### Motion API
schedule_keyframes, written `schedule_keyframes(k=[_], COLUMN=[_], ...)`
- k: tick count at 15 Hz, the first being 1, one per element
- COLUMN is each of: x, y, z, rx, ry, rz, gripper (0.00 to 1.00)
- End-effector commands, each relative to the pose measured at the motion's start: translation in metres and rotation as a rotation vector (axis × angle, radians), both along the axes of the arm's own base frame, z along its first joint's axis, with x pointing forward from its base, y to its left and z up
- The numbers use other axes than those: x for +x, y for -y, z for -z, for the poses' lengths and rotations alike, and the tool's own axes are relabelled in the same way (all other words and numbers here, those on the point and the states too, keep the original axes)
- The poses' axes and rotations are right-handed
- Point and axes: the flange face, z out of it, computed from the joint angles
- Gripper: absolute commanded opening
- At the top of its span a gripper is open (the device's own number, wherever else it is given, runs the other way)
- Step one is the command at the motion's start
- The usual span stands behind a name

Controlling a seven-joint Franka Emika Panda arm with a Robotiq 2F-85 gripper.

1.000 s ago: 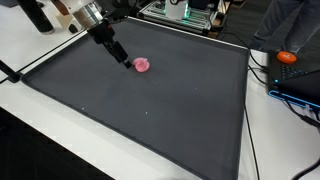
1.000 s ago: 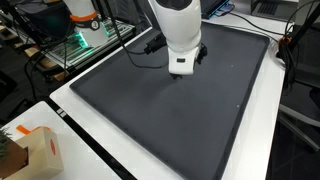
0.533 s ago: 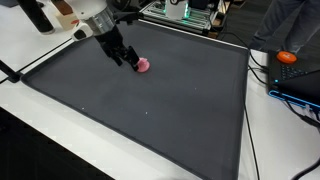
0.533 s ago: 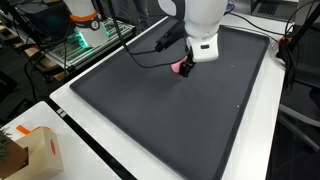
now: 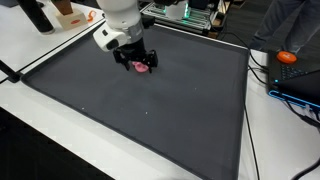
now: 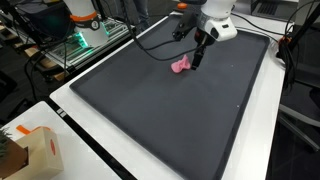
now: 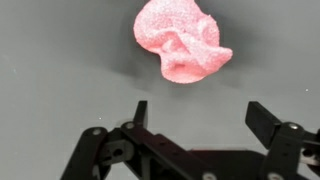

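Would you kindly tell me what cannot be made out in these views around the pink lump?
- Exterior view: the end effector covers part of the pink lump.
- Wrist view: the lump's material, though its grainy surface shows clearly.
- Exterior view: the cardboard box is cut off by the left edge.
- Exterior view: the orange object is too small to identify.

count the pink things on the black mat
1. The pink lump lies on the black mat towards one end, just ahead of the open gripper and not touching its fingers. The arm covers a small patch of mat, so another could hide there.
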Motion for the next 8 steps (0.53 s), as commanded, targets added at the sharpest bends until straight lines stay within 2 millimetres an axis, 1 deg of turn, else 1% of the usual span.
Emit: schedule_keyframes(k=[1, 5, 8], x=[-0.009, -0.020, -0.030], y=[-0.029, -0.055, -0.063], z=[0.001, 0.003, 0.004], rx=[-0.097, -0.189, -0.234], ry=[0.006, 0.012, -0.006], rz=[-0.176, -0.370, -0.524], gripper=[1.00, 1.00, 1.00])
